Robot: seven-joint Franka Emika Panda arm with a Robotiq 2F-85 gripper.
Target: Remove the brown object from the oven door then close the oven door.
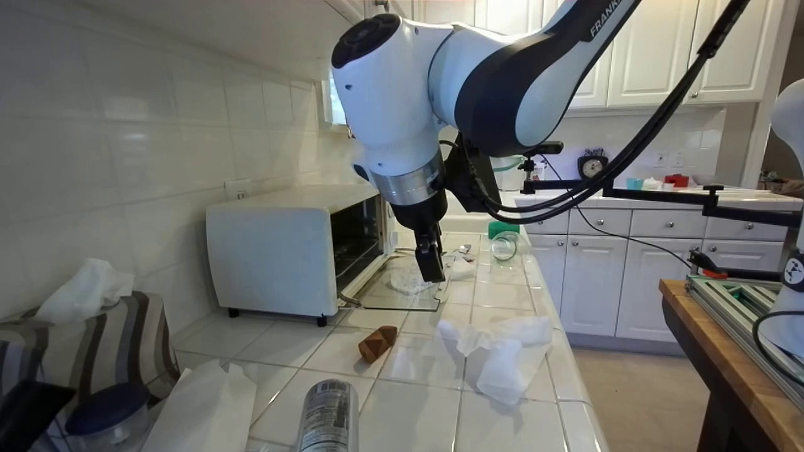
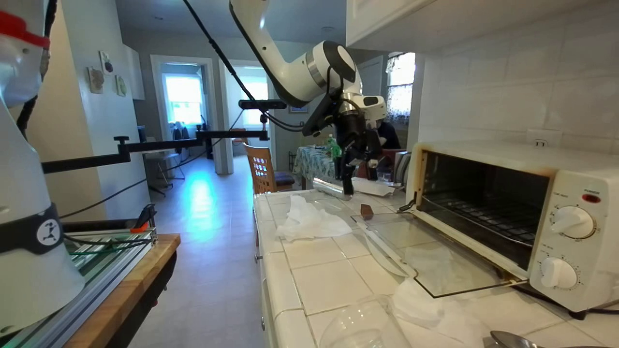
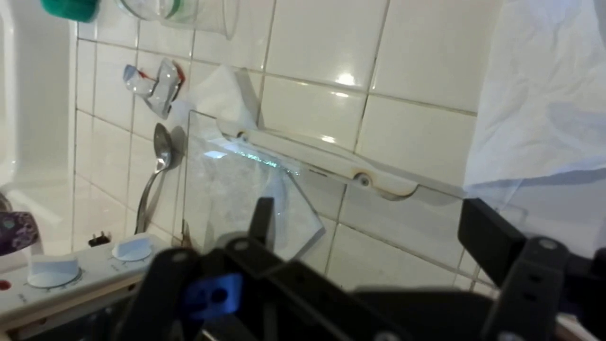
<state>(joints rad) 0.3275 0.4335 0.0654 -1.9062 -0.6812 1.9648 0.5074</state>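
Countertop (image 1: 414, 408) carries the gaping toaster oven (image 1: 270, 254), its glass door (image 2: 437, 253) lowered; above hovers the Robotiq gripper (image 3: 368, 210), jaws spread, empty. Best play, likely: hook beneath the handle strip (image 3: 305, 153), swing up smoothly. Brown faceted block (image 1: 377, 343)? Off the door, just beside it.

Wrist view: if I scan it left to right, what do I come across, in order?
Red light at the left edge → left oven knob → spoon → oven door handle → crumpled white paper reaching the right edge. Things that overlap in this order are left out.
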